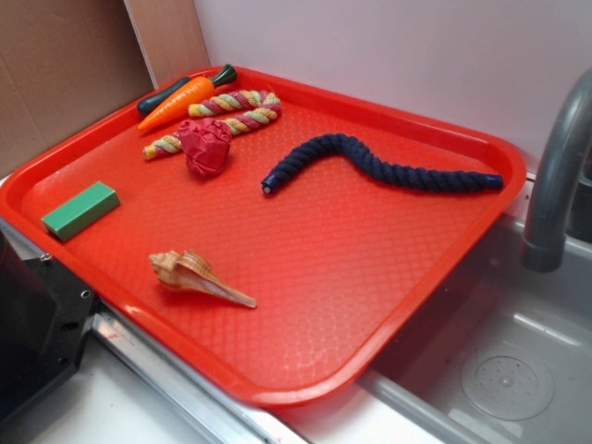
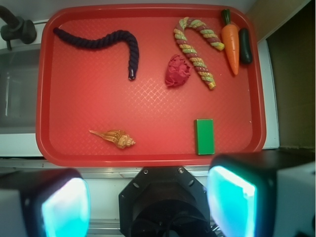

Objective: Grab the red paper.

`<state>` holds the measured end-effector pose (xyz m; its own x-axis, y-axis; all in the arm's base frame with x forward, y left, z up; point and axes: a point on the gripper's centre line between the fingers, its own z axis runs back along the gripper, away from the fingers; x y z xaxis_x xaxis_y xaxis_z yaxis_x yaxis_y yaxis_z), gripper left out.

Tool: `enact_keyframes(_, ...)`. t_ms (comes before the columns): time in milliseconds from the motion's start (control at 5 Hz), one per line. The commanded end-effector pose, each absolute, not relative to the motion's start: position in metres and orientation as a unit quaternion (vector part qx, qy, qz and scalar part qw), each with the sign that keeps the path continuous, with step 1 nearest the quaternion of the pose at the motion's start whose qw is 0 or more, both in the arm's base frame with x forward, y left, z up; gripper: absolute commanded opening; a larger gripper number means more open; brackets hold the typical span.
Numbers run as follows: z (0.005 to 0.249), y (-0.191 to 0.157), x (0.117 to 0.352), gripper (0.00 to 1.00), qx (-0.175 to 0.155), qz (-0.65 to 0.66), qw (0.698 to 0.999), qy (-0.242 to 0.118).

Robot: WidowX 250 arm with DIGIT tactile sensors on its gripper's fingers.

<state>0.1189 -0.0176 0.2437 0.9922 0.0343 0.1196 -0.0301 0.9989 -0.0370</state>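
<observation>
— What's nearest, from where you stand?

— The gripper [image 2: 148, 207], hanging high above the tray's [image 2: 148, 157] near rim, its pads [image 2: 231, 202] spread wide with nothing between them.

— And on the tray?

— First a seashell [image 2: 114, 138] and a green block [image 2: 204, 136]. Further in, the red paper [image 2: 177, 71], crumpled, touching a striped rope [image 2: 197, 49]. A dark blue rope [image 2: 101, 40] lies well apart from it. Farthest, the carrot [image 2: 230, 43].

I am seeing no readable text, label, brand, number or sign on anything in either view.
</observation>
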Motion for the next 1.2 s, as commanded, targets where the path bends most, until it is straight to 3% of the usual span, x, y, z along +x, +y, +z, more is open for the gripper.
enact_keyframes(0,0.244,-0.018,0.119,1.00,-0.018,0.016,0.998,-0.060)
enact_keyframes(200,0.194,0.003,0.147,1.00,0.052,0.118,0.989,-0.069)
enact_keyframes(400,0.149,0.013,0.187,1.00,0.080,0.178,0.971,-0.135)
enact_keyframes(600,0.113,0.028,0.201,1.00,0.089,0.211,0.961,-0.153)
enact_keyframes(800,0.075,0.036,0.227,1.00,0.007,0.160,0.975,-0.157)
enact_keyframes(1000,0.049,0.033,0.245,1.00,0.006,0.148,0.980,-0.134)
